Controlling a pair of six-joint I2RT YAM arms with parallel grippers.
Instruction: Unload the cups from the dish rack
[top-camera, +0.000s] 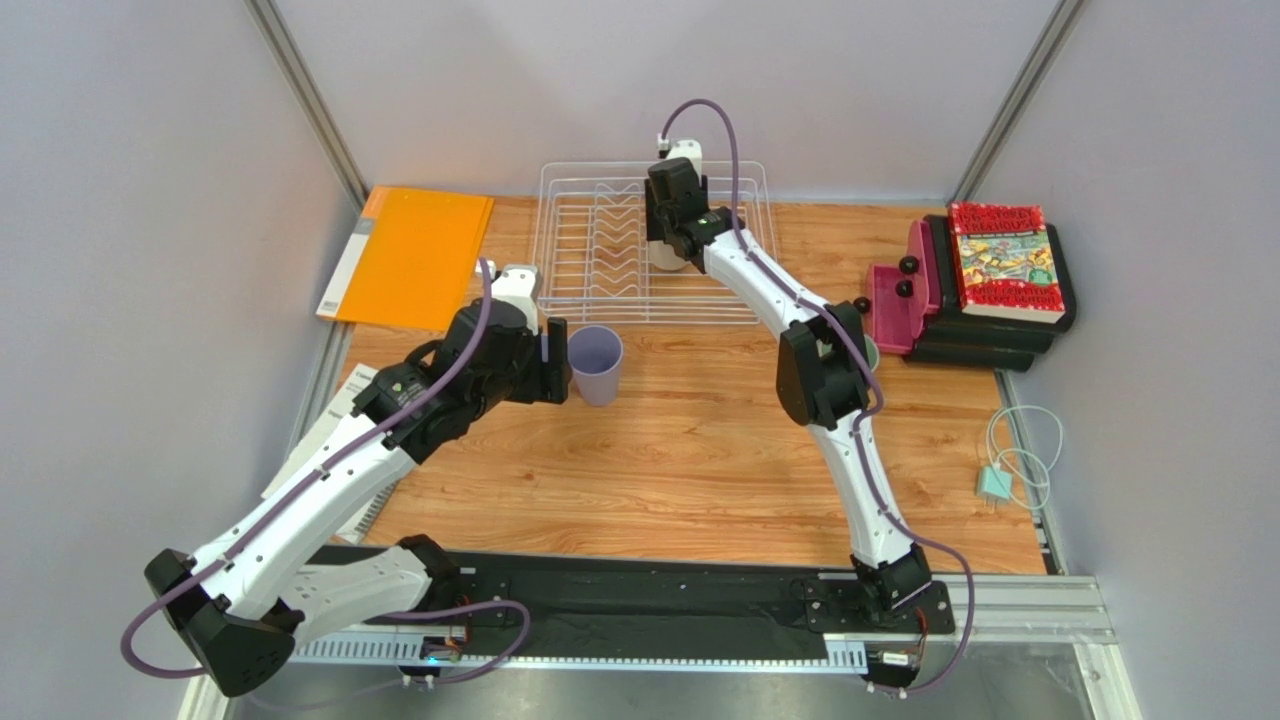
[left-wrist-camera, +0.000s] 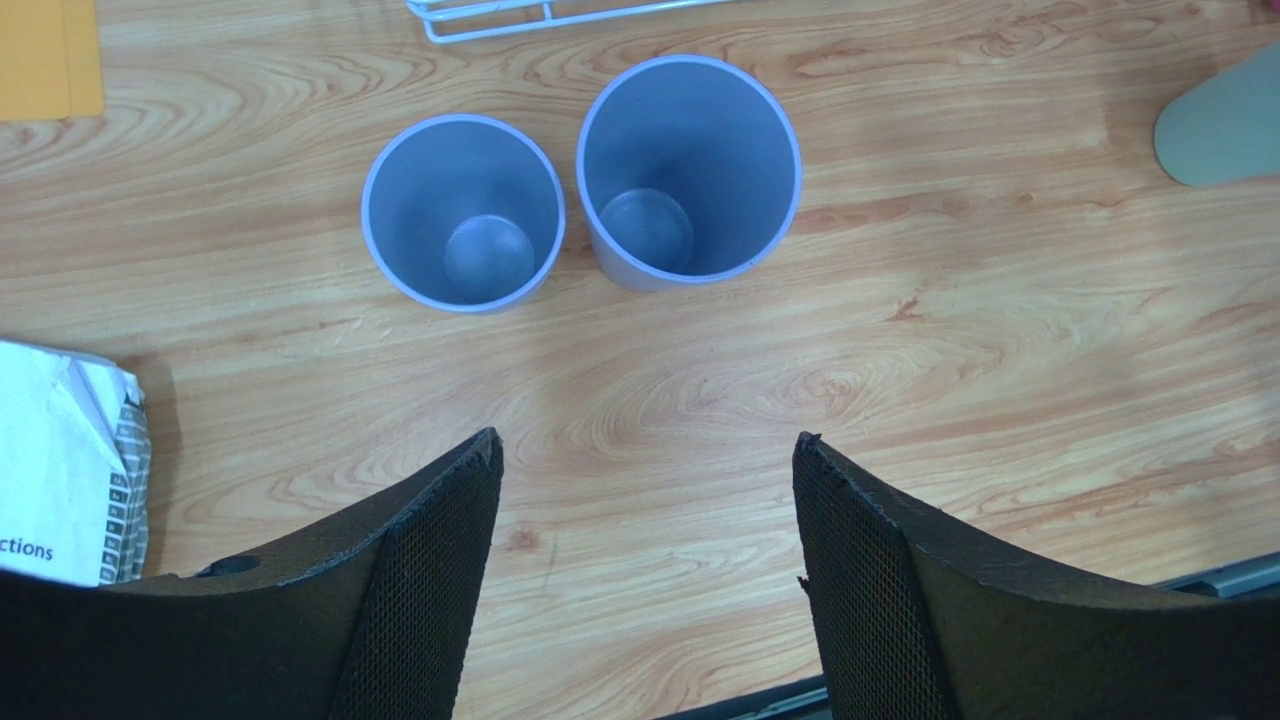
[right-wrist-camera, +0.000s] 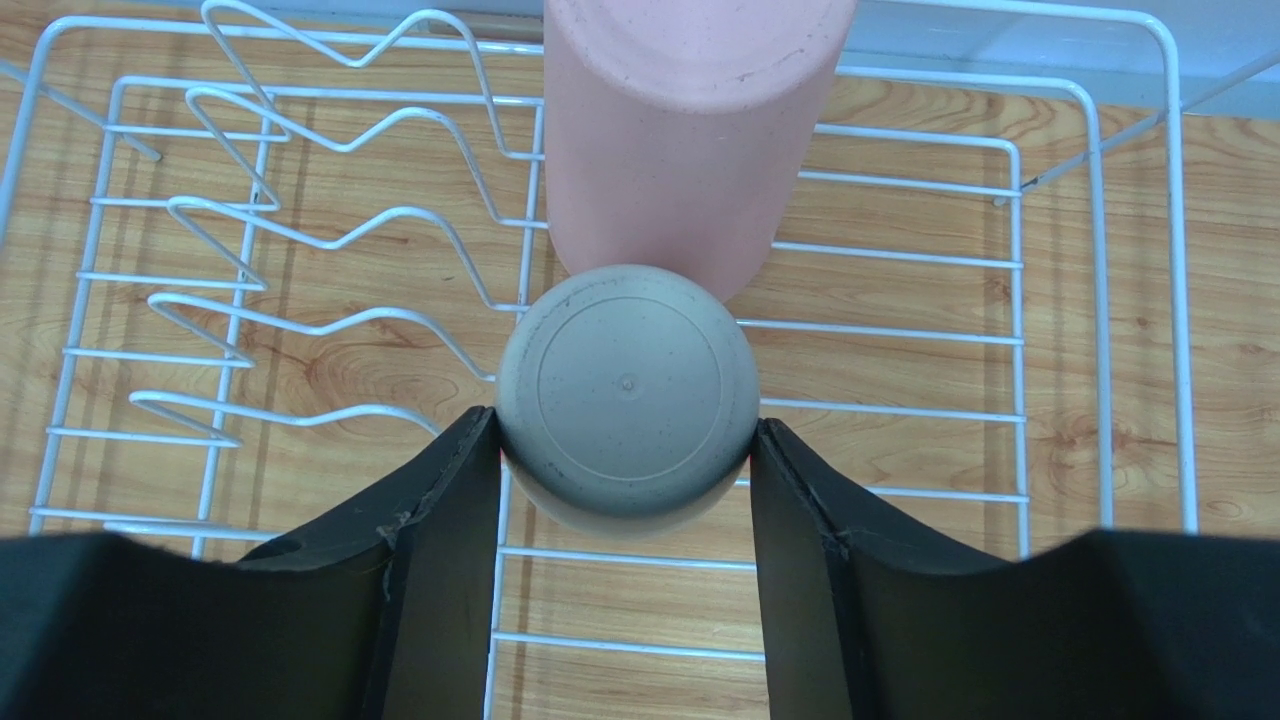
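1. Just left of centre in the top view: the left gripper hovers over the table, fingers apart. It is beside two upright lavender cups and is best left out of the way.
2. Centre of the right wrist view: the right gripper presses both fingers on the inverted beige cup in the rack. Lift it straight up until its rim clears the rack.
3. Just behind stands the pink cup. I cannot tell whether the two touch, so avoid pulling toward it.

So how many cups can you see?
5. Two lavender cups upright on the table by the left gripper, green cup farther right; pink cup and beige cup in the rack, beige between the right gripper's fingers.
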